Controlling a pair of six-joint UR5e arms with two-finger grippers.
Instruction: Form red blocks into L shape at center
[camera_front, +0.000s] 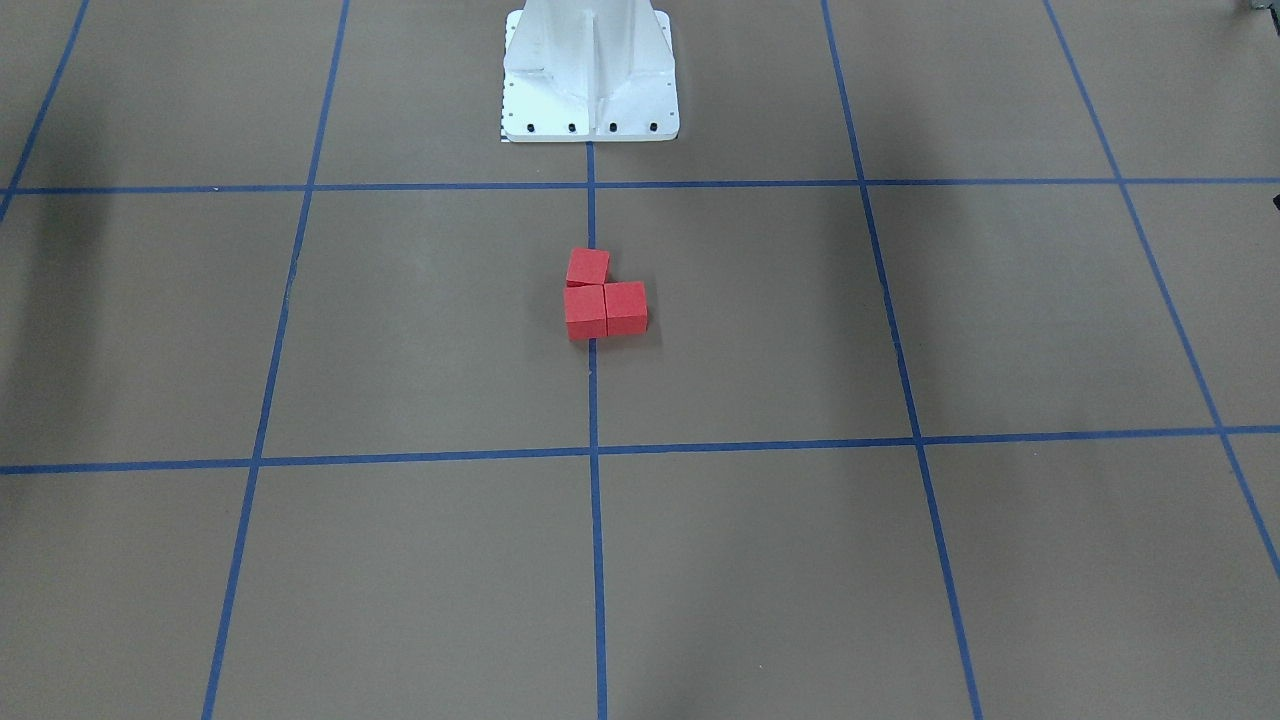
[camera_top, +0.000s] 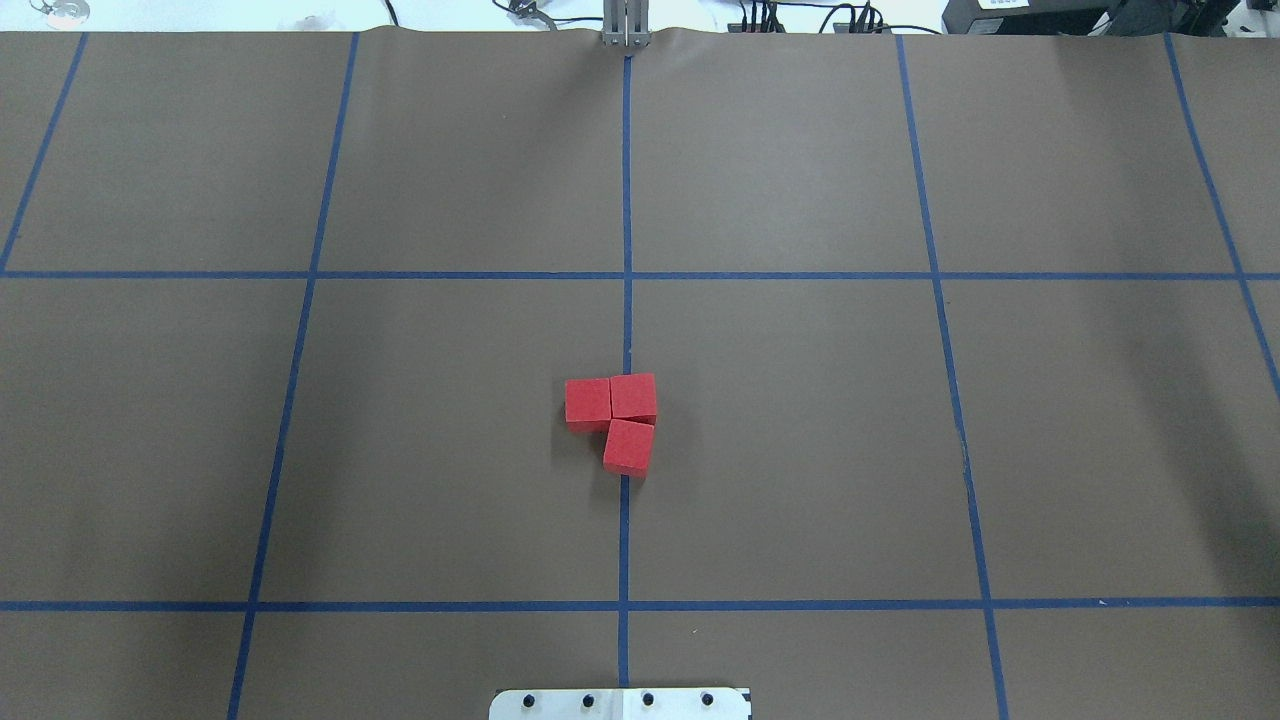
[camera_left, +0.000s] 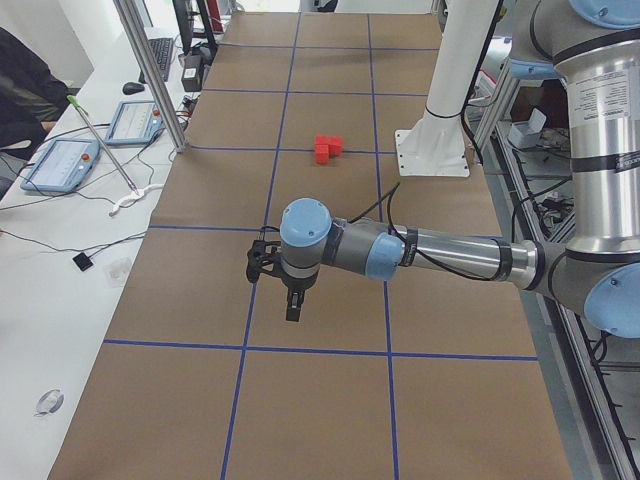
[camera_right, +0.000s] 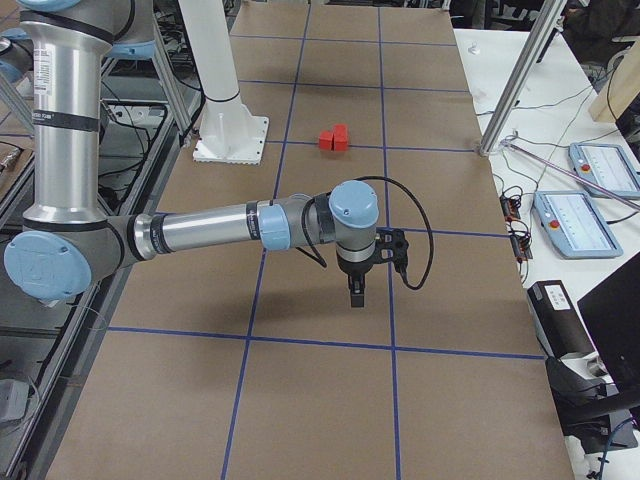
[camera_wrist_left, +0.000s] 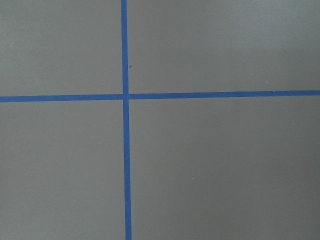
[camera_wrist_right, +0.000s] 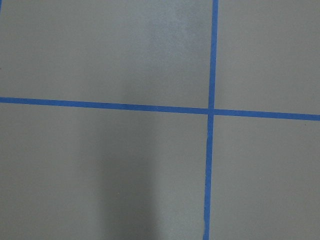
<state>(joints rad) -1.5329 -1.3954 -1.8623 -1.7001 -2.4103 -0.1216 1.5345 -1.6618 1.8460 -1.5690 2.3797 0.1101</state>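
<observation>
Left gripper (camera_left: 292, 303): lower centre of the left side view, fingers pointing down over the brown table (camera_top: 800, 450). Released or clenched, cannot tell. Right gripper (camera_right: 357, 290): centre of the right side view, same posture, grip likewise cannot tell. Both well apart from the red blocks (camera_top: 632, 398). Blocks lie near overhead frame centre, over the vertical blue line (camera_top: 626, 200), in an L: two touching side by side, the third touching below the right one, slightly rotated.
</observation>
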